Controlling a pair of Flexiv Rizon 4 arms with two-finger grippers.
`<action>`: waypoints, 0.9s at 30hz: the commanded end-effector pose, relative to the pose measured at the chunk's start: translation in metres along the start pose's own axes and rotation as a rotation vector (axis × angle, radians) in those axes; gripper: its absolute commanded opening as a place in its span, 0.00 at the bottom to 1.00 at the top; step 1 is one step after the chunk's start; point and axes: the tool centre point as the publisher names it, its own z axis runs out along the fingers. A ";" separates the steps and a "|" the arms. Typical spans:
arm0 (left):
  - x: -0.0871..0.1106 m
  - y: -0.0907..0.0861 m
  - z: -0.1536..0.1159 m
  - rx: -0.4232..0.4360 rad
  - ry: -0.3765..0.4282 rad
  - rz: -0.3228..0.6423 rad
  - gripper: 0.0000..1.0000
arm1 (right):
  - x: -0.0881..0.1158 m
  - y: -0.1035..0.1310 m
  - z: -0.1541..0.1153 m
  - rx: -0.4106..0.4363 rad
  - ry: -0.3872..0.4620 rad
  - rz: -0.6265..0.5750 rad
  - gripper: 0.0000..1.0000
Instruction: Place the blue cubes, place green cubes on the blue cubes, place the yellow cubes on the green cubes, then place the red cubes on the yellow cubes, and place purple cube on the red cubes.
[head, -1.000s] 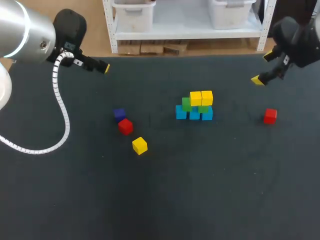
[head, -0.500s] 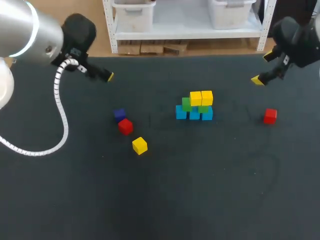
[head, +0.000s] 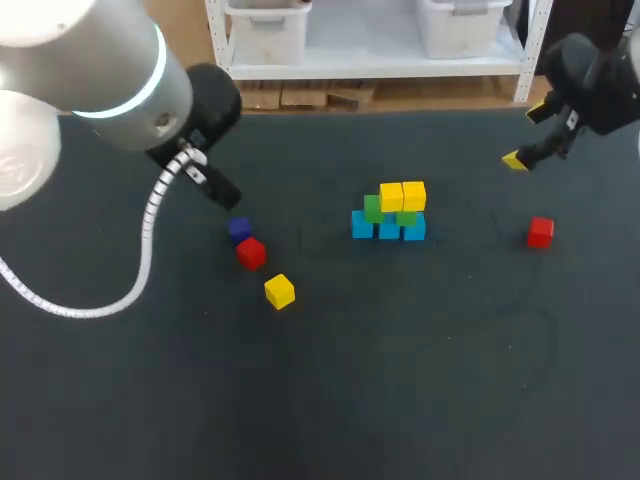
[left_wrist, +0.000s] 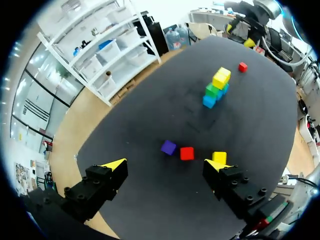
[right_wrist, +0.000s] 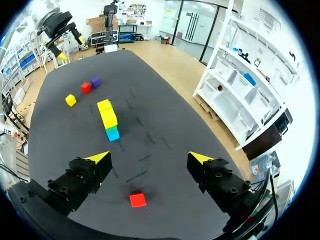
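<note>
The stack (head: 390, 212) stands mid-table: three blue cubes (head: 389, 230), green cubes (head: 373, 208) on them, two yellow cubes (head: 403, 195) on top. Left of it lie a purple cube (head: 238, 229), a red cube (head: 250, 253) and a loose yellow cube (head: 279, 291). My left gripper (head: 222, 195) hangs just above and left of the purple cube; in the left wrist view it (left_wrist: 165, 165) is open and empty, with the purple cube (left_wrist: 168, 147) and red cube (left_wrist: 187, 153) ahead between its fingers. Another red cube (head: 540, 232) sits at the right. My right gripper (right_wrist: 149, 159) is open and empty above that red cube (right_wrist: 137, 199).
The table (head: 400, 380) is covered in dark cloth. The whole near half and the strip between the stack and the right red cube hold nothing. My right gripper (head: 527, 135) hovers near the far right edge.
My left arm has swung right and toward the near side, from the far left edge to just beside the purple cube. The right arm and all cubes have stayed put.
</note>
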 end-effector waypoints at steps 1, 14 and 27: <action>0.002 -0.014 0.009 0.020 0.010 0.008 1.00 | 0.001 -0.001 0.000 -0.004 -0.003 -0.001 1.00; 0.020 -0.085 0.051 0.219 0.140 0.126 1.00 | 0.001 -0.001 0.000 -0.004 -0.003 -0.001 1.00; 0.021 -0.112 0.091 0.354 0.219 0.122 1.00 | 0.001 -0.001 0.000 -0.004 -0.003 -0.001 1.00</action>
